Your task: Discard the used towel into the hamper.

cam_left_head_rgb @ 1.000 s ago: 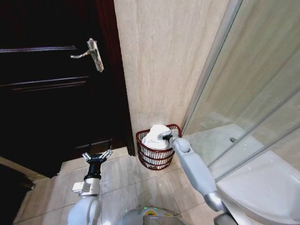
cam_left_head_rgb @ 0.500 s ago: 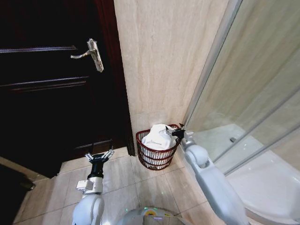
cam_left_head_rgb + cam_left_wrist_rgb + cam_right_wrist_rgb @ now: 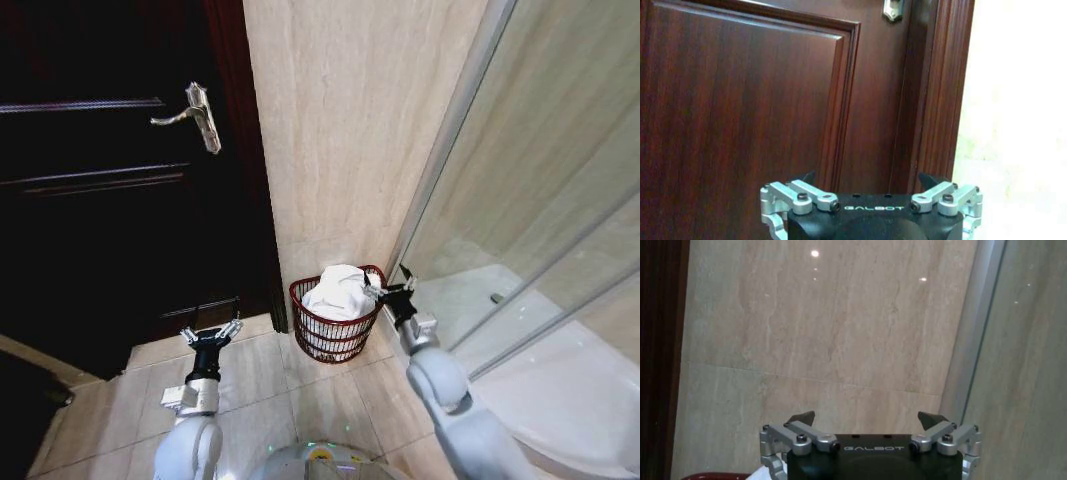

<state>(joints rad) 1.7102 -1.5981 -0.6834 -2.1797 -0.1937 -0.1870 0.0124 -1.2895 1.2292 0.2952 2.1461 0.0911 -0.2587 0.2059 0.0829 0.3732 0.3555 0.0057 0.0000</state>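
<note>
One white towel (image 3: pixel 338 291) lies heaped in the hamper (image 3: pixel 335 332), its top rising above the red rim. The hamper stands on the tiled floor (image 3: pixel 270 395) against the marble wall (image 3: pixel 340 130), between the dark door (image 3: pixel 110 200) and the glass shower screen (image 3: pixel 530 200). The right pincer (image 3: pixel 390 286) hangs just beside the hamper's rim on the screen side, its fingers spread and holding nothing; whether a fingertip brushes the rim or the towel is hard to tell. In the right wrist view its fingers (image 3: pixel 803 418) face the wall. The left pincer (image 3: pixel 209 333) waits low over the floor near the door, fingers also spread and empty.
</note>
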